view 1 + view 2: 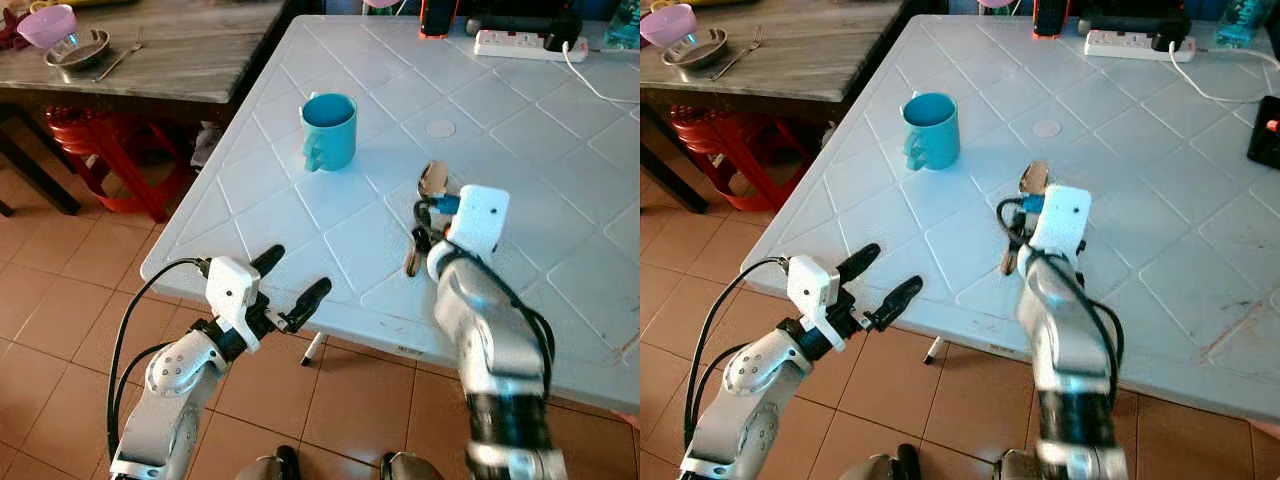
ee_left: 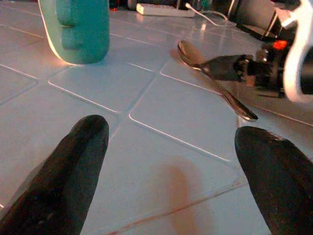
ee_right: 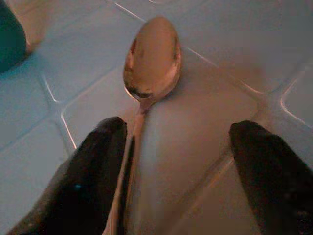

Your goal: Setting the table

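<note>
We have the white table (image 1: pixel 520 200) before us, with the teal mug (image 1: pixel 328 130) standing upright well in from its near-left corner and the spoon (image 3: pixel 149 66) lying flat a little in from the near edge, bowl pointing toward the far edge. Our right gripper (image 3: pixel 178 161) is low over the spoon's handle, jaws apart, one finger (image 3: pixel 95 166) touching or almost touching the handle and the other well off to the side. The step in hand looks to be placing or taking the spoon; either way we should centre the jaws across the handle so it does not skate on the smooth top. Our left gripper (image 1: pixel 292 283) hovers at the near-left edge, jaws apart and empty. We can read no brand, label or writing anywhere.
</note>
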Controlling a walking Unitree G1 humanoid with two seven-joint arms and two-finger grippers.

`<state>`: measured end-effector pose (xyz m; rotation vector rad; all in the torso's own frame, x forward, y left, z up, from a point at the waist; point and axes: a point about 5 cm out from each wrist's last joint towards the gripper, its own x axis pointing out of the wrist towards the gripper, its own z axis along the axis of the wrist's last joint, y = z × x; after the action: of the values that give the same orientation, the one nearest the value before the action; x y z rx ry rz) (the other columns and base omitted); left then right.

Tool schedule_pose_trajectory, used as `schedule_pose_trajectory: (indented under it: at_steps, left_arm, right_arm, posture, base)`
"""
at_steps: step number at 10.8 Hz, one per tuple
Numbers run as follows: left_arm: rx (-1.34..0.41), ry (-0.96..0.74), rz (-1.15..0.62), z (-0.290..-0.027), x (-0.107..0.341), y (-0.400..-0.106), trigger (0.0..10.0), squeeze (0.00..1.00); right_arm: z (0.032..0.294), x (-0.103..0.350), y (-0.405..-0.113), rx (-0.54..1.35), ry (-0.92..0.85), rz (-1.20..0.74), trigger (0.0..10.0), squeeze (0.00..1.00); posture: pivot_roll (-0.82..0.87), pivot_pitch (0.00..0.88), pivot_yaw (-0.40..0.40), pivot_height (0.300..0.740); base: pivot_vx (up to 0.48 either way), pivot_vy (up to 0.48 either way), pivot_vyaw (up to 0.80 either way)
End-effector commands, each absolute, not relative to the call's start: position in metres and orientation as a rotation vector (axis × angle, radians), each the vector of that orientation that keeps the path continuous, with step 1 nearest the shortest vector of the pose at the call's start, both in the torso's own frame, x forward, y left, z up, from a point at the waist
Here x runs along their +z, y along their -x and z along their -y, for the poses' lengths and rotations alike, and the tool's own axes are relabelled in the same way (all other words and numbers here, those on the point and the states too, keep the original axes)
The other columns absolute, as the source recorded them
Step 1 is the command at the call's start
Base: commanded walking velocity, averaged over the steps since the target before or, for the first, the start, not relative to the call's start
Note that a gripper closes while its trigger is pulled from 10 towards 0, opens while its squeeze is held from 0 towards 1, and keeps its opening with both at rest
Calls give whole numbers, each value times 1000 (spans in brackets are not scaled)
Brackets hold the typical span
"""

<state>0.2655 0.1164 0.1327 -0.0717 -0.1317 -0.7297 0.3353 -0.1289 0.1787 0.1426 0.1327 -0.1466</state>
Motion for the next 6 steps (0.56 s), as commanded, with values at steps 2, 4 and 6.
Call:
schedule_pose_trajectory:
  at_steps: [2,4,6]
  left_arm:
    - [-728,70,113,-117,127,-262,10000,0]
    - [-725,69,107,-118,125,-261,10000,0]
    - [-720,69,108,-118,125,-261,10000,0]
  right_arm:
    - [109,184,-343,-85,-172,-143,10000,1000]
    - [85,187,-348,-18,-204,-181,10000,0]
    - [85,170,-347,-50,-110,-282,10000,0]
  posture:
    - [-99,214,116,740]
    - [-93,214,110,740]
    - [-87,212,105,740]
  base:
    - [0,0,0]
    - [0,0,0]
    - [0,0,0]
